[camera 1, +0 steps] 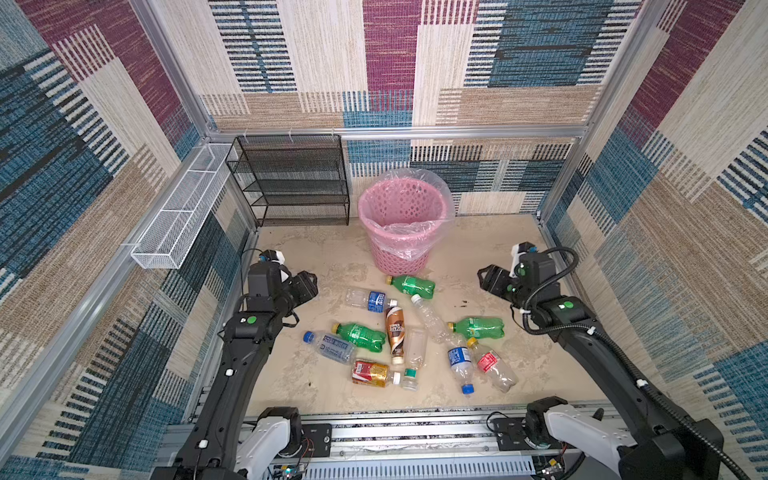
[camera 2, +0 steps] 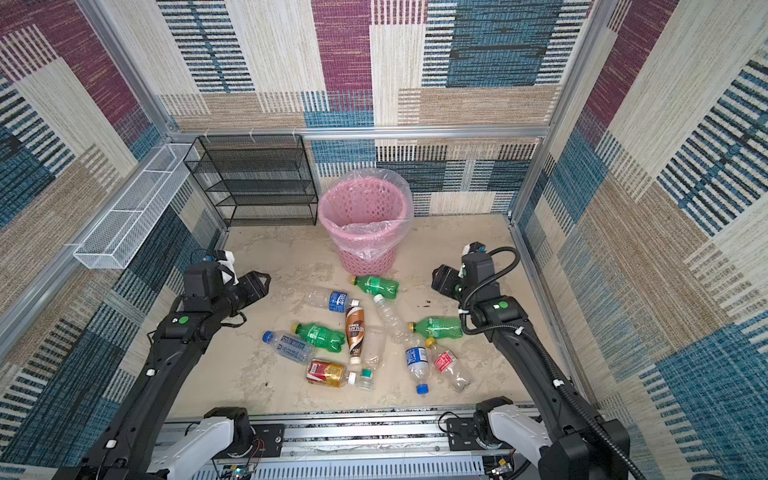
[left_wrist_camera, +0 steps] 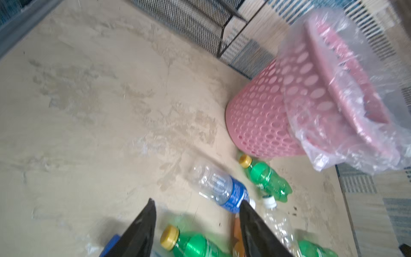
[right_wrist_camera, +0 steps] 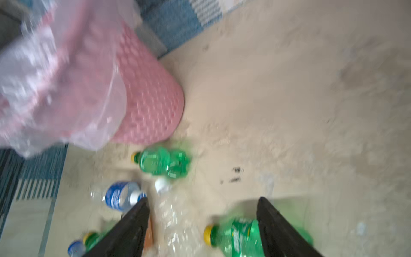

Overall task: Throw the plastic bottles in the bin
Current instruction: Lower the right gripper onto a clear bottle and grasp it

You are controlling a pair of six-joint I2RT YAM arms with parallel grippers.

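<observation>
**While the bottles lie loose, take one at a time**

Since all the plastic bottles [camera 1: 395, 328] lie flat on the counter [camera 1: 316, 253], in a loose heap in front of the bin [camera 1: 401, 255], and I see none inside it, the work seems to be at its beginning. The bin stands upright at the back, lined with a clear bag [camera 1: 436, 183].

The left pincer [left_wrist_camera: 197, 200] hangs above the counter with its jaws apart and nothing between them. The clear bottle with the blue label [left_wrist_camera: 220, 187] lies near, ahead of its tips. The right pincer [right_wrist_camera: 202, 198] is also parted and empty, and a green bottle [right_wrist_camera: 240, 235] is seen past its jaws on the counter.

I think each arm should choose the bottle nearest to it on the outside of the heap, so that the neighbours are not pushed. Turn the jaws across the body of the bottle, not along it, and come down straight. These bottles look light and round, so they may roll or slip; close on the middle. Carry the bottle high over the rim, because the bag stands up there, and release only above the opening.
</observation>
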